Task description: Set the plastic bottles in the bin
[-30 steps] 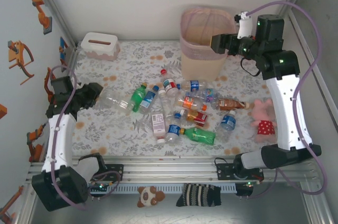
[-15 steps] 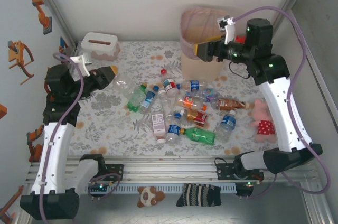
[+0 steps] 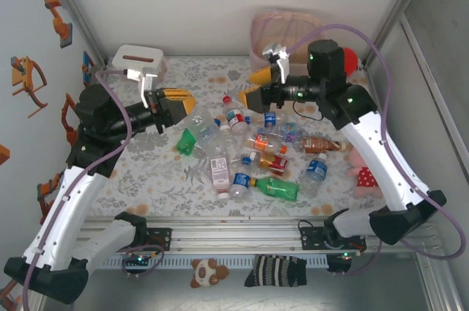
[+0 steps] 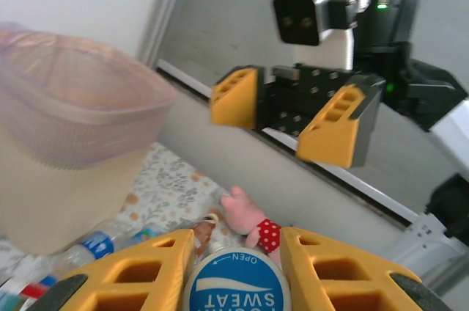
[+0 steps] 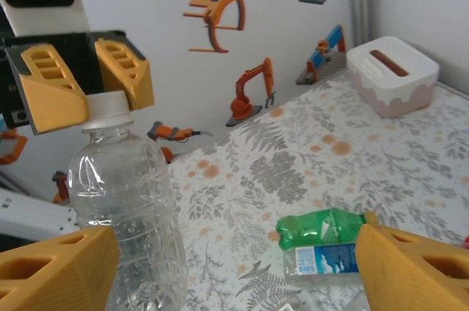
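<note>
Left gripper (image 3: 178,102) pinches a clear bottle (image 5: 128,208) by its cap. Right gripper (image 3: 250,87), fingers spread and empty, faces it in front of the bin (image 3: 267,32)

bright, even, diffuse light, only faint soft shadows on the table (image 3: 146,172). top view fairly sharp. left wrist view: bin (image 4: 73,105) blurred, bottle cap (image 4: 236,293) close up and soft. right wrist view: white glints on clear bottle (image 5: 128,216).

The blue bottle cap (image 4: 236,293) reads "OPEN" and "SWEAT", upside down.
</note>
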